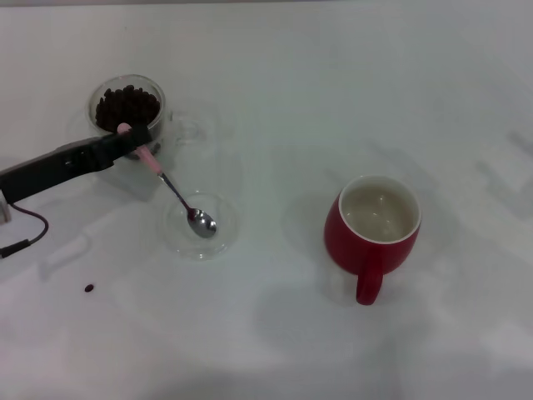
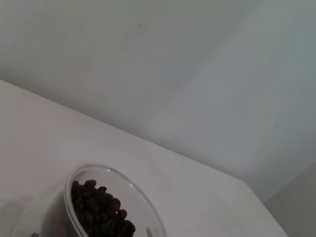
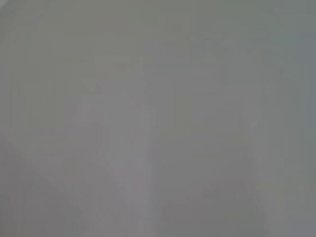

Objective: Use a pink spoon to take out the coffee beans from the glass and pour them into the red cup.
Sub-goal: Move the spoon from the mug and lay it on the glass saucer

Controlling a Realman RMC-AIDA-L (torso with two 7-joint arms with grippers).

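**Spoon in hand, about to be set down**

The left gripper (image 1: pixel 133 137) reaches in from the left side of the white table (image 1: pixel 275 83), its fingers clenched on the pale handle end of the pink spoon (image 1: pixel 171 187). The spoon slants down and away from it, and its metal bowl rests empty in a shallow clear dish (image 1: pixel 201 224). Just behind the gripper stands the glass (image 1: pixel 129 112), well filled with coffee beans (image 1: pixel 127 106). The red cup (image 1: pixel 379 227) sits well apart to the right, handle toward the robot, its cream inside bare.

To my eye this is near the end: the spoon is being put down, and nothing has been moved across. The next move calls for opening the gripper and leaving the spoon on the dish.

By count: one spoon, one glass, one dish, one cup, and a single stray bean (image 1: pixel 88 288) lying near the table's front left. The right arm is nowhere in sight.
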